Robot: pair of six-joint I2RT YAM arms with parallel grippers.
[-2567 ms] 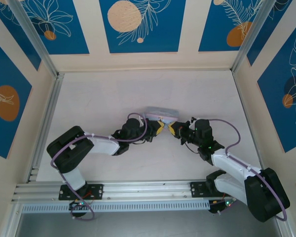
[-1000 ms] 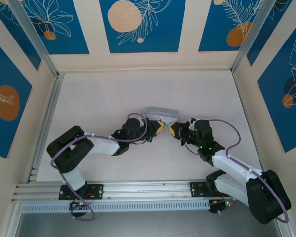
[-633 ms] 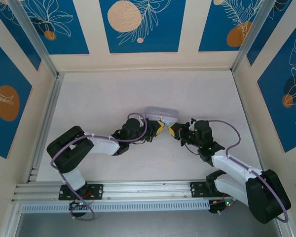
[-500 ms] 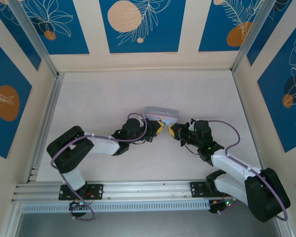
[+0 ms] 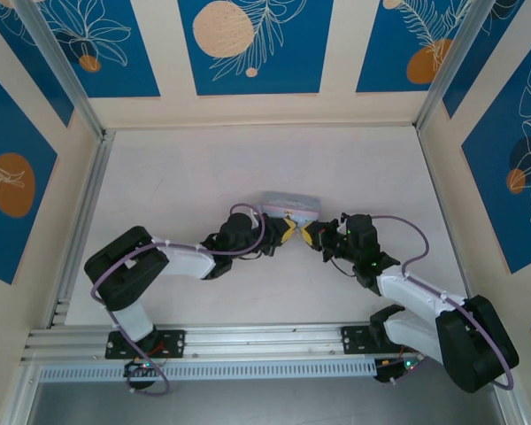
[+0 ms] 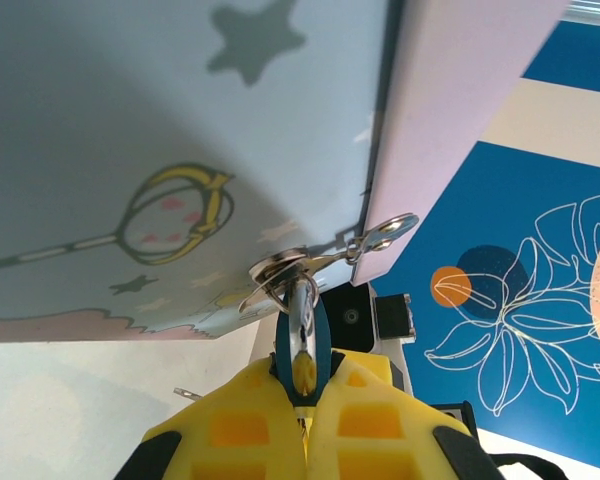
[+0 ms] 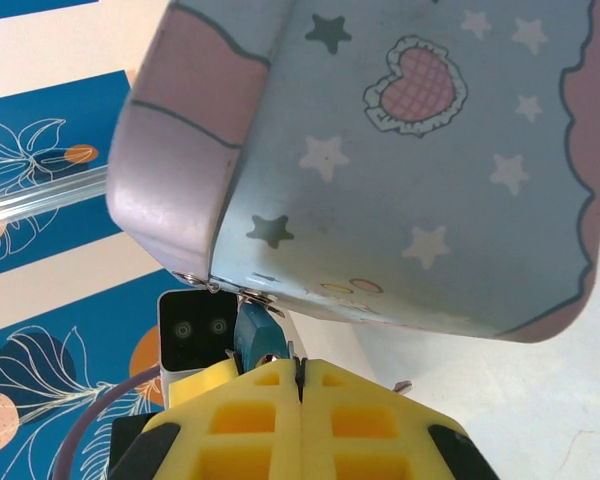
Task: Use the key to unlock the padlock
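At tin (image 6: 130,120) hasp (image 6: 365,240), left gripper (image 6: 302,385) jaws pinch padlock (image 6: 302,345). Just beside, right gripper (image 7: 298,372) jaws pressed together; key too small to tell. By judgement, padlock light, rigid, slippery; hold flat sides.

No legible text or labels.

The near side of the tin (image 5: 289,204) is crowded: the left gripper (image 5: 286,231) and the right gripper (image 5: 311,233) are set almost tip to tip there, and hardly any gap is left between them. The padlock (image 6: 302,335) is clamped between the left fingers (image 6: 240,425), so access to it is blocked from that side. The table (image 5: 186,168) is left bare behind the tin and to both sides, bounded by the walls (image 5: 248,108).
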